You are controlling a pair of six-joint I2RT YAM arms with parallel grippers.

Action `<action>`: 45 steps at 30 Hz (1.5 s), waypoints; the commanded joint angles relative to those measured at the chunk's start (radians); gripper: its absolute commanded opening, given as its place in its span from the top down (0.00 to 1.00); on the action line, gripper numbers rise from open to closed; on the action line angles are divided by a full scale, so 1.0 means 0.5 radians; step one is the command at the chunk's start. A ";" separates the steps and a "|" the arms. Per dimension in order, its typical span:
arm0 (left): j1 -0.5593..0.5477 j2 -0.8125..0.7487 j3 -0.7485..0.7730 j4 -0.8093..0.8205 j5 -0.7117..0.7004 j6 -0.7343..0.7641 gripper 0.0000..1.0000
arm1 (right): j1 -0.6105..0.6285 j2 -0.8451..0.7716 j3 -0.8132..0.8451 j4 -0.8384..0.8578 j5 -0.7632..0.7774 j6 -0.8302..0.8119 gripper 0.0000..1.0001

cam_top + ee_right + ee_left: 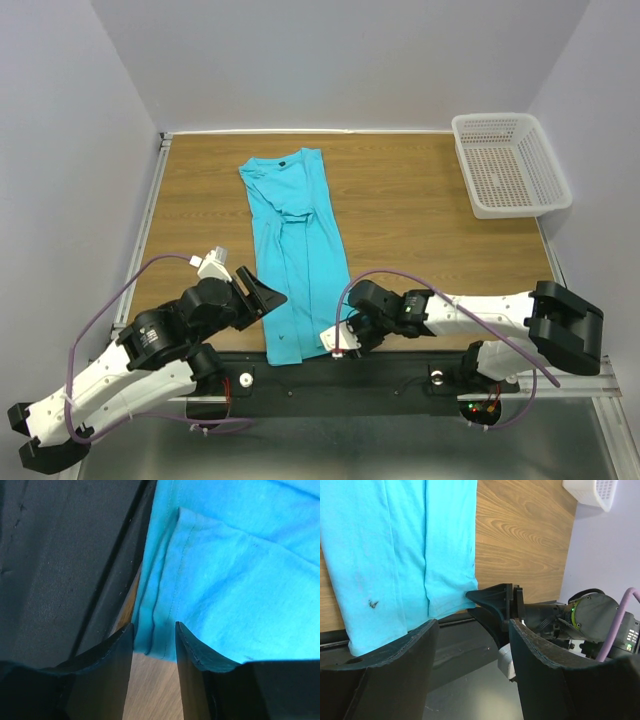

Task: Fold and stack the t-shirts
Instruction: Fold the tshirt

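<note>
Looking from the top camera, found the t-shirt flat on the table, folded lengthwise into a narrow strip. Placed it well apart from the basket, on the basket's left-arm side. Read the long axis as far-to-near, with the near end skewed slightly toward the basket. Saw the collar end pointing away from the arms, about level with the basket. Saw the hem end pointing at the arm bases, much nearer them than the basket is, lapping just over the black base rail. Spotted a small dark mark on the cloth close to the hem, on the side away from the basket.

Found the left gripper just beside the hem corner farther from the basket, jaws spread wide with nothing between them. Found the right gripper at the hem corner nearer the basket, low over the rail. Saw from its wrist camera jaws apart by a narrow gap, with the folded hem corner in that gap. Couldn't tell whether the fingers pressed the cloth or merely straddled it.
</note>
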 commanded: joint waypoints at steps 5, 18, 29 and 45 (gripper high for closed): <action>-0.006 -0.058 -0.048 0.026 -0.020 -0.042 0.32 | 0.020 -0.006 -0.066 0.063 0.041 -0.028 0.62; -0.006 -0.067 -0.067 0.059 0.011 -0.052 0.32 | 0.020 -0.080 -0.050 0.004 0.084 0.006 0.78; -0.006 -0.003 -0.088 0.115 0.069 -0.024 0.32 | 0.008 -0.218 -0.124 -0.137 0.133 -0.071 0.85; -0.006 0.304 -0.285 0.332 0.421 0.071 0.32 | -0.151 -0.402 -0.241 -0.305 0.149 -0.212 0.74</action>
